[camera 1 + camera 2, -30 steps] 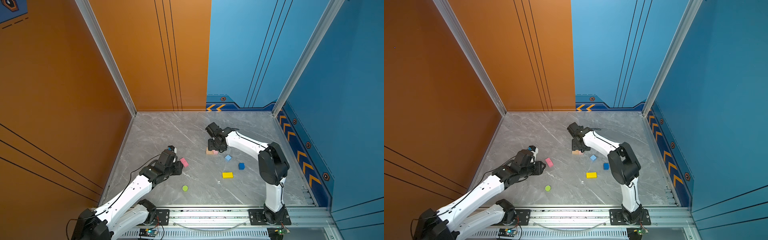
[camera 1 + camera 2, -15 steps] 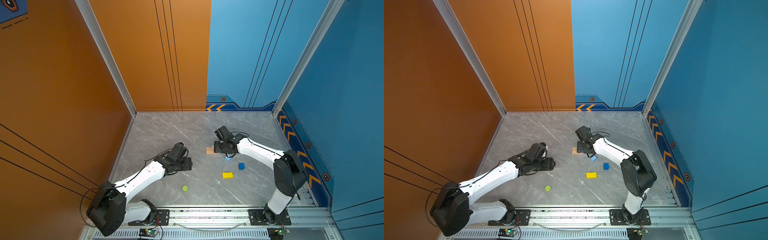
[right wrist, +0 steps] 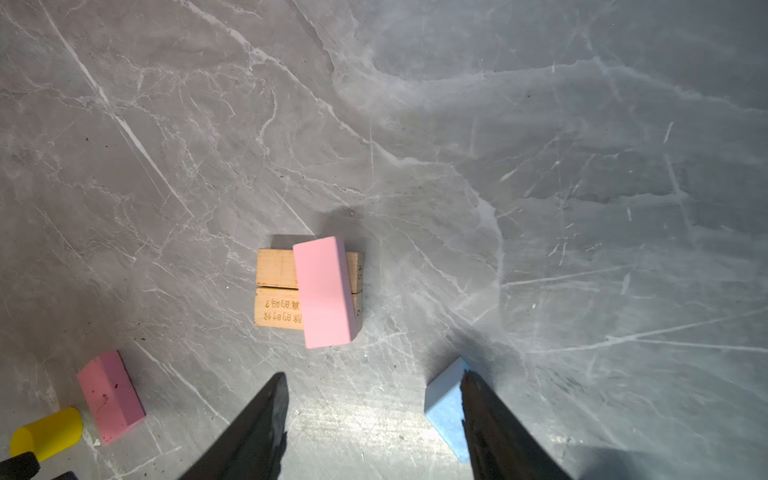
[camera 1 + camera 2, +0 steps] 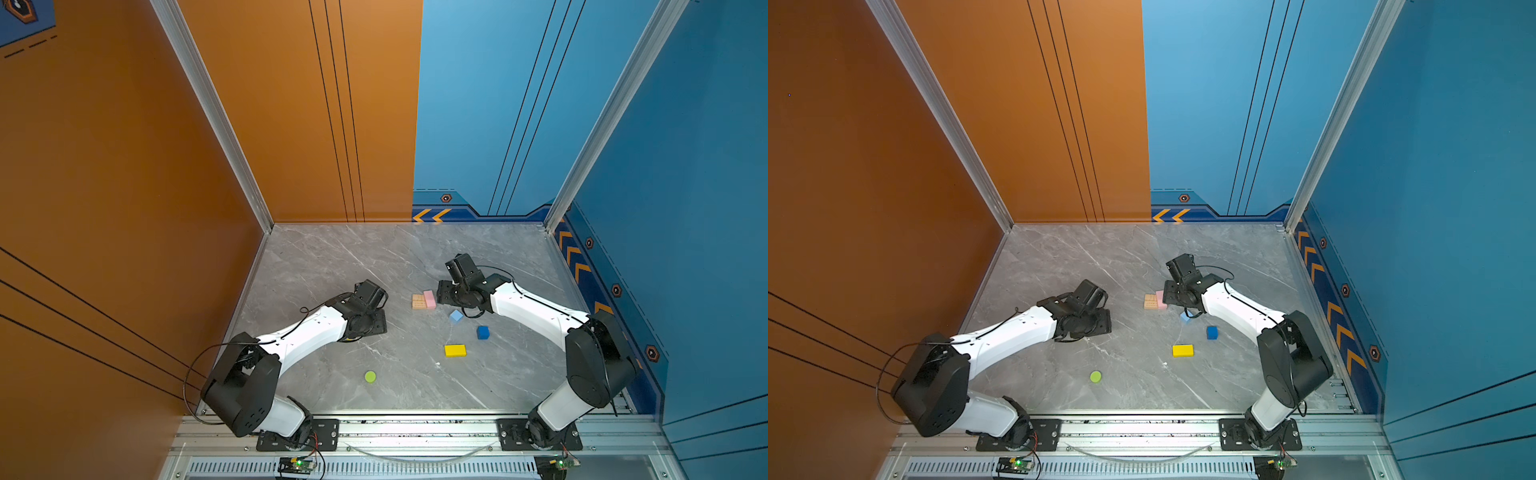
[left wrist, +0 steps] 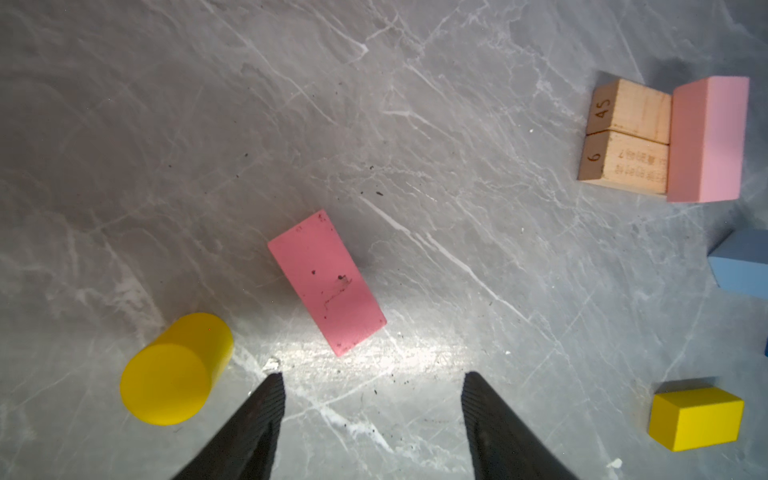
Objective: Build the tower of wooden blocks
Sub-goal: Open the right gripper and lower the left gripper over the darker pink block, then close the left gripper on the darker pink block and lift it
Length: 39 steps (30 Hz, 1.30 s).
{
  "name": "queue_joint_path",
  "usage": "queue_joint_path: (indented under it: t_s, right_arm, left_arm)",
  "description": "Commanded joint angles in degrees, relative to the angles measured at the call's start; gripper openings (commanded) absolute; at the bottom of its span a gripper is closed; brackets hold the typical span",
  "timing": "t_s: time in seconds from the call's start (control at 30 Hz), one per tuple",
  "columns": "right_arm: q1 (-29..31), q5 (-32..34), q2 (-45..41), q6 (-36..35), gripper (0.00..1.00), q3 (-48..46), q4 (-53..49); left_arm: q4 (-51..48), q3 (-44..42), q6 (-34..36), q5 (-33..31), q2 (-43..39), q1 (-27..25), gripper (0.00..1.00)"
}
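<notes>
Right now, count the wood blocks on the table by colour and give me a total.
Tan planks: 2
Pink bars: 2
Yellow cylinder and yellow brick: 2
Light-blue cube and dark-blue cube: 2
Lime-green cylinder: 1
Total: 9

The stereo head hangs high over the near rail (image 4: 415, 420) and looks steeply down and away, so both top views take in the whole marble floor (image 4: 332, 257) and the far walls (image 4: 291, 124). The wrist cameras sit low and close. The left one faces right and the right one faces left, and both catch the tan planks (image 5: 627, 137) and the pink bar (image 5: 706, 137).
</notes>
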Motion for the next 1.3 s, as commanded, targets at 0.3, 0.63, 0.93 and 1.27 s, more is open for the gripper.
queue_joint_path:
  t_s: [0.3, 0.63, 0.93, 1.27]
  right_arm:
    - [-2.9, -2.2, -3.0, 0.4, 0.67, -3.7, 3.0]
    - [-3.4, -3.4, -2.0, 0.3, 0.67, -4.0, 3.7]
    - [-3.6, -4.1, -1.0, 0.2, 0.67, -3.6, 3.8]
    - [-3.6, -4.2, 0.0, 0.3, 0.67, -3.2, 3.5]
  left_arm:
    - [-3.0, 4.5, -2.5, -1.2, 5.6, 0.9, 0.67]
    - [-3.2, 5.1, -3.0, -2.3, 8.8, 1.2, 0.64]
    - [-4.0, 5.9, -1.9, -4.0, 10.9, 2.1, 0.63]
    - [-4.0, 7.3, 0.1, -4.5, 14.0, 2.7, 0.52]
